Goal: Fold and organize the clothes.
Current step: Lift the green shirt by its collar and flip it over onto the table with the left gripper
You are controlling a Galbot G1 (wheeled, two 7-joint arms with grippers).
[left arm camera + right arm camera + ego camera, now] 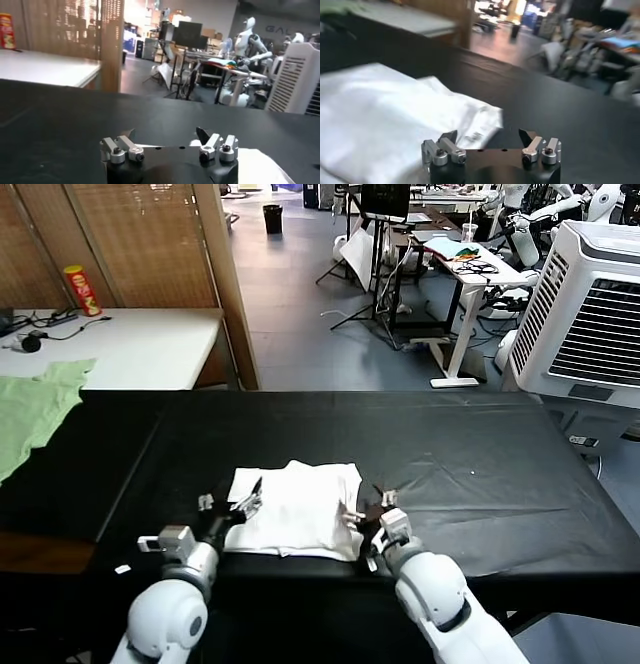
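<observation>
- White cotton T-shirt (298,509), folded into a compact, roughly square bundle, lies flat on the black cloth-covered table (480,474), near the edge closest to the robot and about midway along it
- Its edges are slightly uneven, and the right wrist view shows a small dark label or print mark at one corner of the fabric (395,120)
- Left gripper (232,502) is at the left edge of the bundle, its fingers spread wide apart and holding nothing; whether a fingertip touches the fabric cannot be told
- Right gripper (368,506) sits low at the right edge of the bundle, fingers likewise spread wide and empty
- Both wrist views show each gripper's two metal-tipped fingers (122,149) well apart, with bare black tabletop or white cloth visible between them (539,149)
- Pale green garment (35,409) lies spread at the far left end of the table, well apart from the white shirt
- Behind it stands a white side table (130,349) with a red and yellow cylindrical can (82,290) on it
- To the far right stands a large white air cooler unit (590,314)
</observation>
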